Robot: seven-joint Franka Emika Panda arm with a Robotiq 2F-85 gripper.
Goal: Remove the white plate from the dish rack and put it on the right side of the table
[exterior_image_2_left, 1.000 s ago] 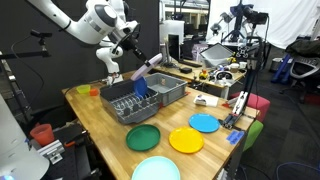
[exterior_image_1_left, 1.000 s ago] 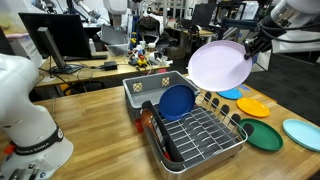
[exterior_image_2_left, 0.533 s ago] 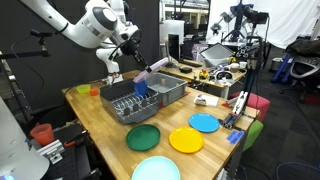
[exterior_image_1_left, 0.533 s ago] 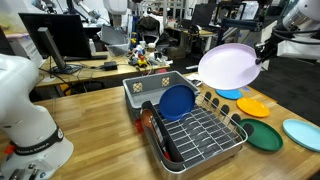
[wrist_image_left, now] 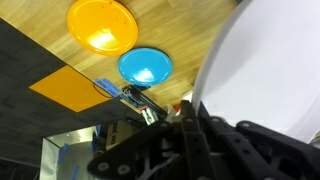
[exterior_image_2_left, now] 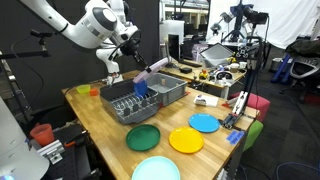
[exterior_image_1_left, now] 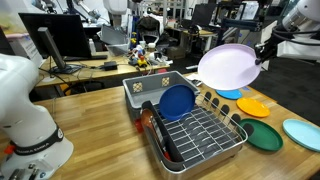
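Carry phase | hand (exterior_image_1_left: 262,50) clamps the white plate (exterior_image_1_left: 228,66) by its rim, aloft, clear of the dish rack (exterior_image_1_left: 200,135) | advice: lower flat onto bare desk (exterior_image_1_left: 100,105), right side, avoiding the orange plate (exterior_image_1_left: 252,106).

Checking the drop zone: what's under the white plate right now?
The white plate hangs in the pincer over the table. Past its edge: an orange plate and a small blue plate. Directly beneath is covered by the plate itself.
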